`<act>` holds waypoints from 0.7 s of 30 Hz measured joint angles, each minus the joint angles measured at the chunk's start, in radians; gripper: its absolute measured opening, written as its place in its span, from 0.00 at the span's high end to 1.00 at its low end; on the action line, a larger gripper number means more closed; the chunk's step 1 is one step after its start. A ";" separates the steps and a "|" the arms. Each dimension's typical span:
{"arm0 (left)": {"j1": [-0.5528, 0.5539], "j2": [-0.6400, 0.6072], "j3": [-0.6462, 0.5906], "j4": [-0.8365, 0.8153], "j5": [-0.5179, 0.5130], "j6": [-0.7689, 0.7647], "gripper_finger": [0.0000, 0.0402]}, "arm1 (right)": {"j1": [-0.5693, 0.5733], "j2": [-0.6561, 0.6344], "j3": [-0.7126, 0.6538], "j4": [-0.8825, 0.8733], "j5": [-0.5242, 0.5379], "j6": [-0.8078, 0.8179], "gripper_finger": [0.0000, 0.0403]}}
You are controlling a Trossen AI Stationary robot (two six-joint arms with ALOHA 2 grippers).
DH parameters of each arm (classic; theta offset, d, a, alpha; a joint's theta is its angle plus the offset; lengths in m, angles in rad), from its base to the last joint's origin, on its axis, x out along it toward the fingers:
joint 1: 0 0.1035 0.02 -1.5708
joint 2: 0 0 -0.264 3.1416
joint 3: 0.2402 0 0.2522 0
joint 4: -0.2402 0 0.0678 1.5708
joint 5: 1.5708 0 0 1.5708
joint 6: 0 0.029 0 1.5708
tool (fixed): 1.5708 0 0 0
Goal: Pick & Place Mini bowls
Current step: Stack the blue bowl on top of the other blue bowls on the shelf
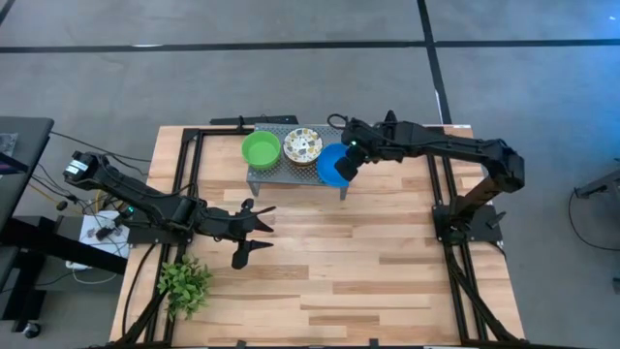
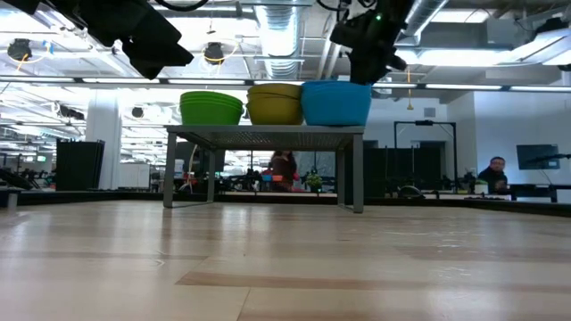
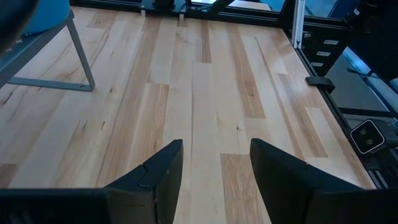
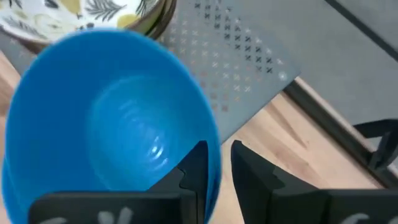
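Note:
Three mini bowls or stacks stand on a low grey perforated rack [image 1: 281, 173]: green [image 1: 261, 148], white floral [image 1: 303, 145] and blue [image 1: 332, 167]. In the low view they sit side by side on the rack top: green [image 2: 211, 107], floral [image 2: 275, 103], blue [image 2: 336, 102]. My right gripper [image 4: 218, 147] is at the blue bowl [image 4: 106, 118], on its rim toward the table's right. My left gripper [image 1: 262, 230] hovers open over bare wood, nearer than the rack, and holds nothing. My right gripper [image 1: 351, 161] has the blue bowl's rim [image 4: 214, 134] between its fingers, one finger [image 4: 196, 165] inside the bowl and one [image 4: 252, 171] outside. It comes slanting down from the table's right. The bowl sits level on the rack's right end [image 2: 352, 132].
A small leafy plant [image 1: 184, 283] stands near the table's near left corner. The rack's legs [image 3: 81, 59] rise from the wood. Black frame rails [image 1: 448, 208] run along both table sides. Bare wood [image 1: 368, 262] fills the near half. People are in the room beyond [image 2: 491, 174].

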 joint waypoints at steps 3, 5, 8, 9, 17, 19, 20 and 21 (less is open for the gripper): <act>0.000 0.000 0.000 0.000 0.000 0.000 0.54 | -0.008 0.002 0.028 0.001 0.002 -0.018 0.85; 0.000 0.000 0.000 0.000 0.000 0.000 0.54 | -0.013 0.002 0.041 -0.002 0.000 -0.032 0.87; 0.000 0.000 0.000 0.000 0.000 0.000 0.54 | -0.010 -0.003 0.065 -0.008 -0.002 -0.043 0.92; 0.000 0.000 0.000 0.000 0.000 0.000 0.54 | -0.010 -0.006 0.070 -0.009 -0.003 -0.044 0.94; 0.000 0.000 0.000 0.000 0.000 -0.001 0.54 | -0.018 0.015 0.070 -0.094 -0.048 -0.043 0.99; 0.000 0.000 0.000 0.000 0.000 -0.002 0.54 | -0.018 0.023 0.070 -0.085 -0.066 -0.037 0.99; 0.000 0.000 0.000 0.001 0.000 -0.002 0.54 | -0.019 0.024 0.069 -0.084 -0.071 -0.035 0.99; 0.000 0.000 0.000 0.001 0.000 -0.002 0.54 | -0.018 0.023 0.069 -0.079 -0.073 -0.035 0.99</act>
